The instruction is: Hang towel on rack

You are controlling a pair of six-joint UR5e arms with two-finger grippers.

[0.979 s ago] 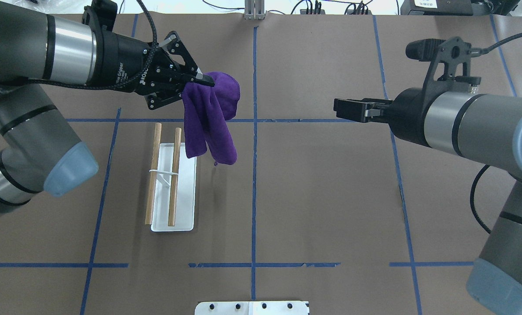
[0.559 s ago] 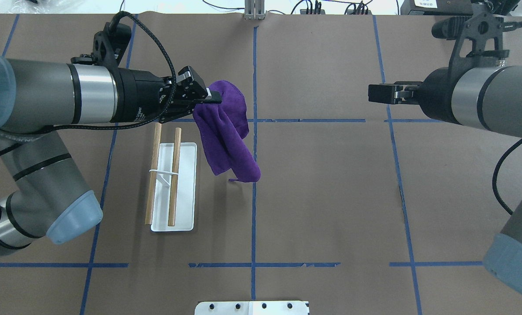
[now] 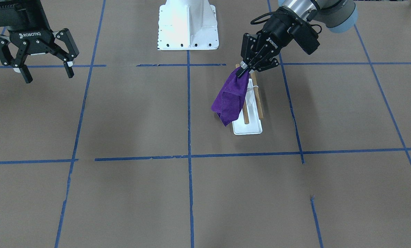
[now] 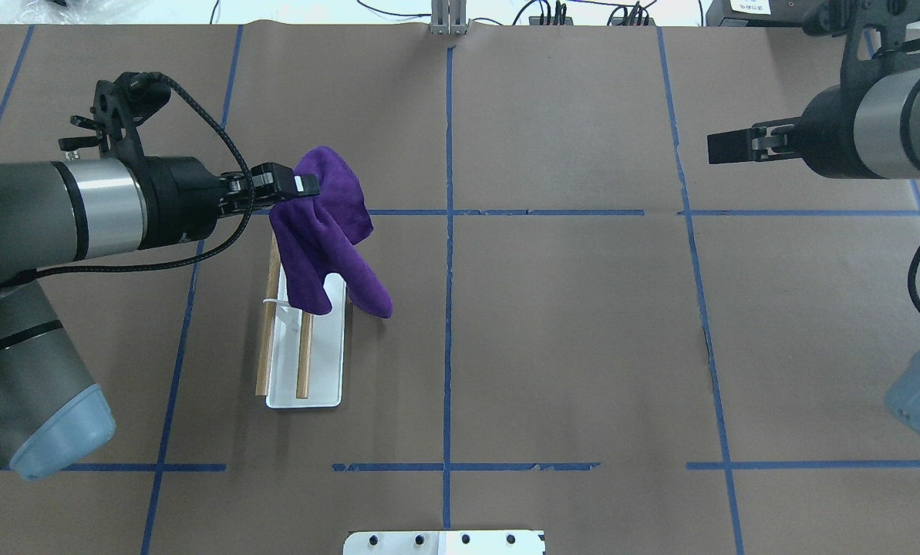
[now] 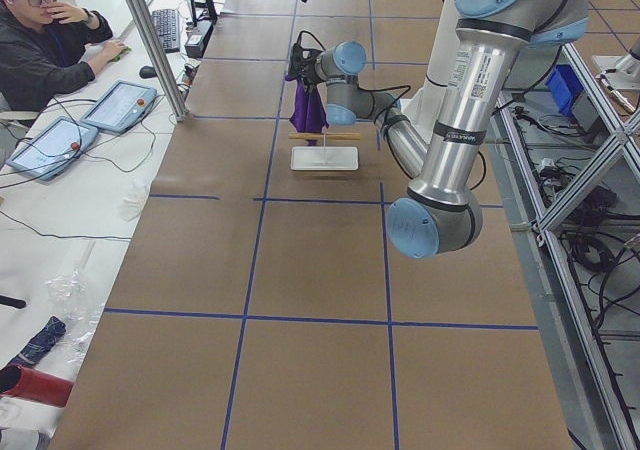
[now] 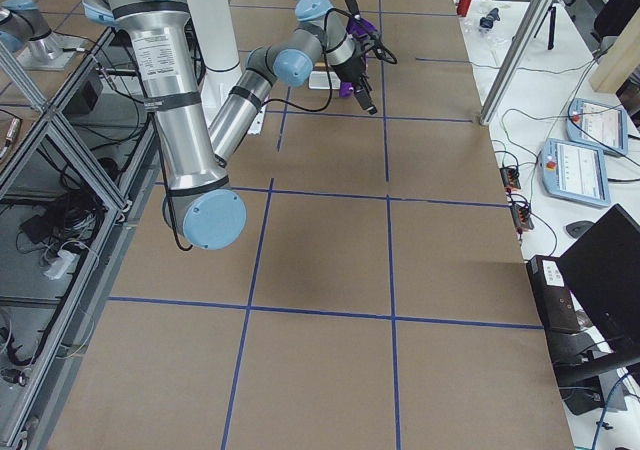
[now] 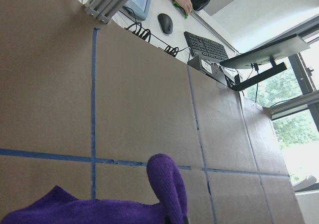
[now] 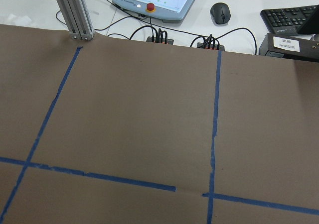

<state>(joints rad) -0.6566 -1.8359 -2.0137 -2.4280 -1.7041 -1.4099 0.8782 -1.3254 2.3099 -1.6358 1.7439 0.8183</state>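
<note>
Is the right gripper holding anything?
No, the right gripper hangs open and empty in the front-facing view, far from the towel.

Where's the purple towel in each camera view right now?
Front-facing: the towel is upper right of centre, hanging from the left gripper.
Overhead: left of centre, overlapping the rack's far end.
Exterior left: top centre, small, above the rack.
Exterior right: top centre, only a purple sliver.
Left wrist: bottom edge, close up.
Right wrist: not in view.
Shared landmark: the rack's white base.
</note>
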